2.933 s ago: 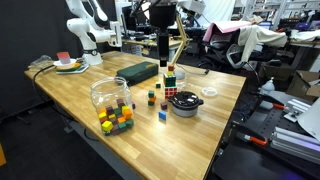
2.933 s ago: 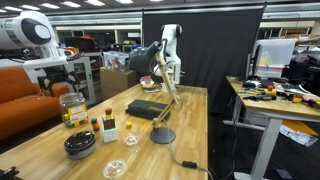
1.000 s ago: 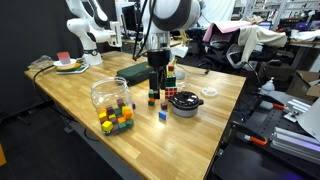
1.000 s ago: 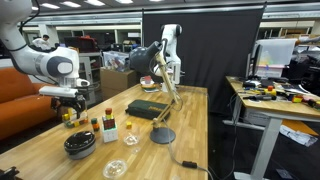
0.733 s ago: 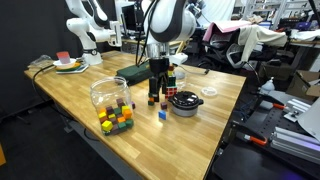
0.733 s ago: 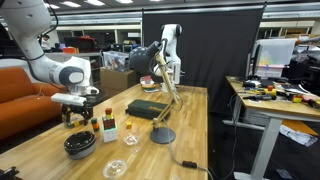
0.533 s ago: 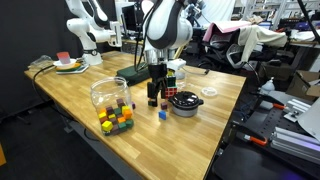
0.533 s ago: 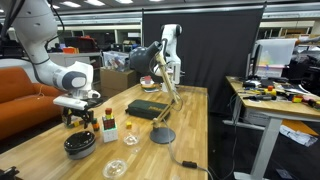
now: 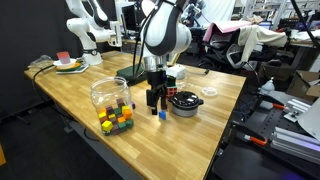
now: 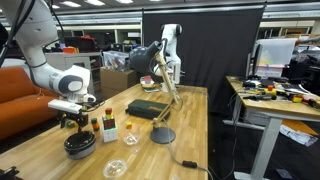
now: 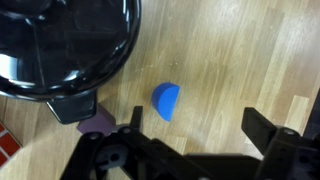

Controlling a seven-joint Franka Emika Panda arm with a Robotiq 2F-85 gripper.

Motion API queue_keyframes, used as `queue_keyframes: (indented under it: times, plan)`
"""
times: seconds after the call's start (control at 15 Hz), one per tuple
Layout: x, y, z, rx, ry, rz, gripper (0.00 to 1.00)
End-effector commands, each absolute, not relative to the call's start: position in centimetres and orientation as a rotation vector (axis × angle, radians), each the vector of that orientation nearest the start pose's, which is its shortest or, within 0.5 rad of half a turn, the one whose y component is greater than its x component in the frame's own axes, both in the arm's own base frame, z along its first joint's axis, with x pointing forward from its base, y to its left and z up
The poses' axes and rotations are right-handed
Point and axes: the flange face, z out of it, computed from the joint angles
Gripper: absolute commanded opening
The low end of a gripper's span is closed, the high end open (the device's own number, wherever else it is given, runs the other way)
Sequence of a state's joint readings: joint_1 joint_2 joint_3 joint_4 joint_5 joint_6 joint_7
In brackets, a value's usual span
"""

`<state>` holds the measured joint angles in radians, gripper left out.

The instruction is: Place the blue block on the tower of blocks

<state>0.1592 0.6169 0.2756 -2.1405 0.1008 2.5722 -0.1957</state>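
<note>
1. Wrist view: the gripper (image 11: 197,122) points straight down at the table (image 11: 250,50), jaws wide open and holding nothing.
2. The blue block (image 11: 166,100) lies on the wood below fingertip level. It appears inside the gap but well off centre, close to the finger on the picture's left. I see no contact with either finger.
3. A black bowl (image 11: 60,50) fills the upper left of this view, near the blue block but apart from it. A purple block (image 11: 97,123) lies just beside that same finger, below the bowl's rim.
4. In an exterior view the gripper (image 9: 155,99) hangs low over the table (image 9: 70,95), with the blue block (image 9: 160,113) directly under it. The bowl (image 9: 185,103) stands just beside them.
5. A jar (image 9: 109,93) and a heap of coloured blocks (image 9: 115,120) sit further along the table, apart from the gripper.
6. In an exterior view the gripper (image 10: 71,119) is down near the bowl (image 10: 80,146); the blue block is too small to pick out there.
7. The tower is beside the gripper there; I can make it out clearly.
</note>
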Motion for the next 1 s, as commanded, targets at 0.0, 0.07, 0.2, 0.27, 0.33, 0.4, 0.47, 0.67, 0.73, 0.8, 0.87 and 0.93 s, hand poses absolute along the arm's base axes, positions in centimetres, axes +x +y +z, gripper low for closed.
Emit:
queue_keyframes:
  times: [0.0,0.07,0.2,0.27,0.33,0.4,0.47,0.67,0.73,0.8,0.87,0.93]
  plan:
    - [49.1,23.5,10.3,-2.831,-0.709,0.314,1.00]
    - [49.0,23.5,10.0,-2.831,-0.712,0.321,1.00]
    - [49.0,23.6,9.4,-2.827,-0.710,0.340,1.00]
    - [48.9,23.7,9.1,-2.822,-0.717,0.352,1.00]
    - [48.8,23.6,8.9,-2.823,-0.717,0.360,1.00]
    - [48.7,23.6,8.6,-2.824,-0.714,0.368,1.00]
    - [48.7,23.5,8.4,-2.821,-0.710,0.373,1.00]
    - [48.6,23.4,7.9,-2.817,-0.704,0.374,0.66]
    - [48.7,23.4,7.8,-2.815,-0.701,0.374,0.58]
    - [48.8,23.4,7.8,-2.816,-0.697,0.370,0.52]
    - [48.9,23.5,7.9,-2.817,-0.697,0.367,0.44]
    - [49.0,23.5,8.0,-2.818,-0.696,0.363,0.38]
